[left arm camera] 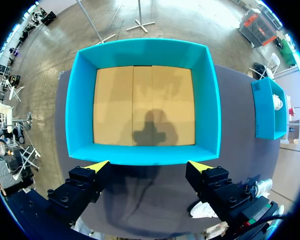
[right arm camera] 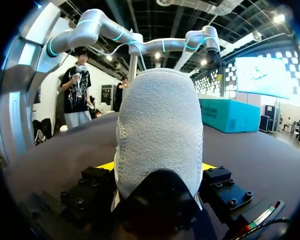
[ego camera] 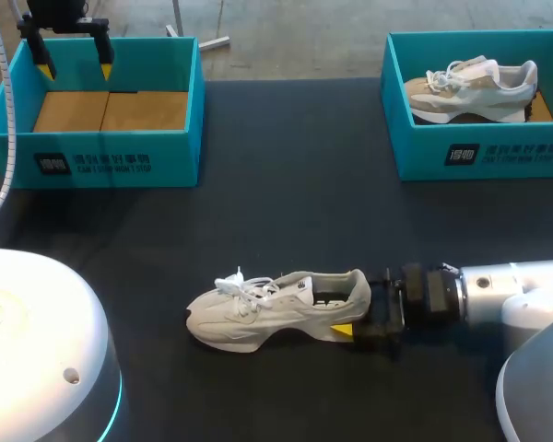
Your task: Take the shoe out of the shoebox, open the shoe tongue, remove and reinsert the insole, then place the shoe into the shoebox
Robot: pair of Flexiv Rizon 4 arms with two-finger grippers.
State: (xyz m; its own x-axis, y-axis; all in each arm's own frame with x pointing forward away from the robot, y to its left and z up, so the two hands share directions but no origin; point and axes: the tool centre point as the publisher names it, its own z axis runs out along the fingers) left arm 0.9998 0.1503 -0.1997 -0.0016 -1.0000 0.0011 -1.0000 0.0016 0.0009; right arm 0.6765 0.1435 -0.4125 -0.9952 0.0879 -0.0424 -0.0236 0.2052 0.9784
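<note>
Robot lab: black table [ego camera: 286, 193], robot arm [ego camera: 511, 287]

The shoe [right arm camera: 160, 125] looks rough suede, the table [ego camera: 286, 212] matt.

Illegible print: left shoebox [ego camera: 92, 138]; right shoebox [ego camera: 498, 133]

Shoe [ego camera: 275, 309] lay front-centre on table [ego camera: 286, 216], heel in right gripper [ego camera: 339, 315]. Left shoebox [ego camera: 101, 138] sat back-left under left gripper [ego camera: 74, 63]. Right shoebox [ego camera: 479, 152] sat back-right, second shoe [ego camera: 472, 90] in it.
</note>
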